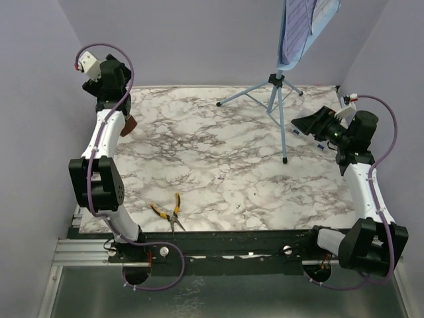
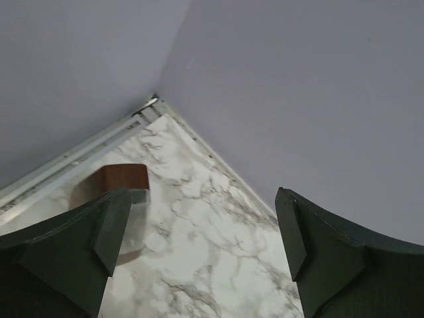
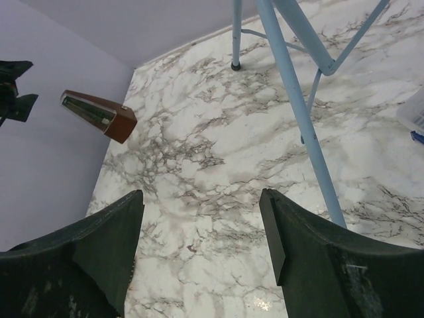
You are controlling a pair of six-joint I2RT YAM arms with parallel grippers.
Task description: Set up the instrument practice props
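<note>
Claw on my left hangs spread wide near the little brown metronome so I can grab it.

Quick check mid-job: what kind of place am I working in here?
Probably a staged robot test cell, not a real music room: marble-pattern tabletop, plain lilac walls boxing it in, aluminium mounting rail at the near edge.

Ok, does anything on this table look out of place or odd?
The yellow-handled pliers lie at the near edge with their handles splayed, a tool unrelated to the music props. The metronome sits tucked by the left wall, far from the music stand. Nothing looks spilled or broken.
</note>
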